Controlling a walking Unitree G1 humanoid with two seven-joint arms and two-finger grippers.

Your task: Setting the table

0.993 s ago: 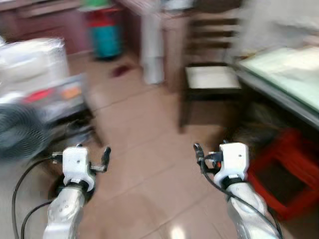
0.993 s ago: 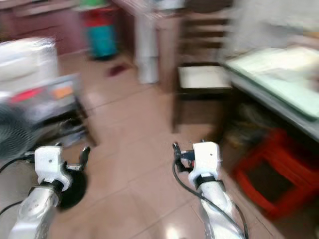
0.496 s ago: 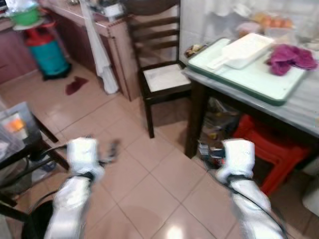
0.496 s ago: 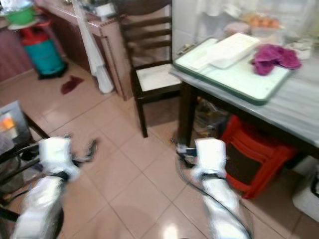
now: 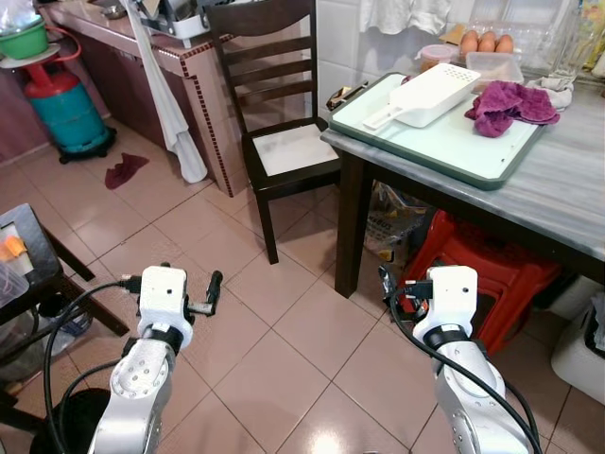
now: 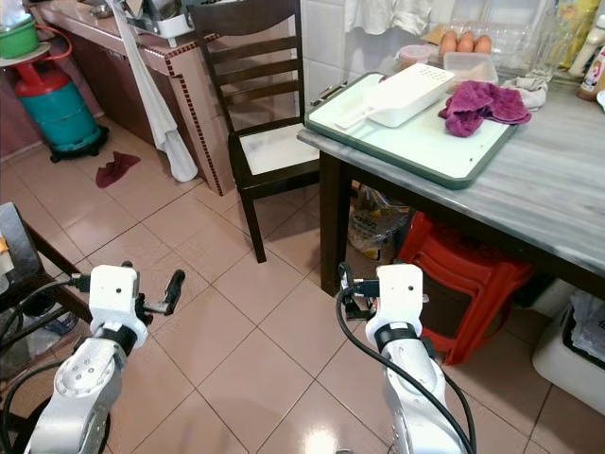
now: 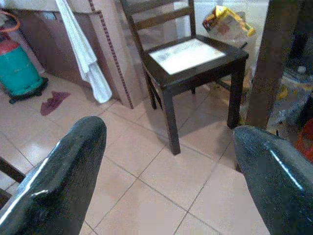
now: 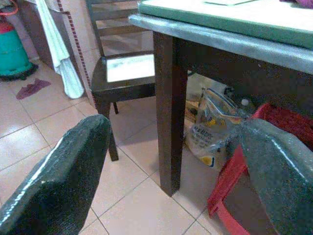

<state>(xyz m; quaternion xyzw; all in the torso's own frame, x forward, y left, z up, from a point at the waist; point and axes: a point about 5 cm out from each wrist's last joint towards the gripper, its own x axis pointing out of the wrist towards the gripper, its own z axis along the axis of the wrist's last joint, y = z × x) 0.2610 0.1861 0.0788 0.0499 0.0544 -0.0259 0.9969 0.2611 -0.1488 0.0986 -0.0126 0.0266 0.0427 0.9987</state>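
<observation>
You have open tiled floor (image 5: 284,350) across the lower centre. At centre right the table (image 5: 567,189) leg blocks the way, with a red stool (image 5: 492,274) under it; a chair (image 5: 284,142) stands upper centre.

bright, even light | sharp | floor glare | wrist views soft

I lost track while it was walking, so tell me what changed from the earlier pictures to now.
The camera swung toward the table, so the tray, purple cloth and eggs came into view and the blur cleared. Nothing was picked up or released. The left gripper and right gripper stay raised, open and empty; the chair and red stool have not moved.
</observation>
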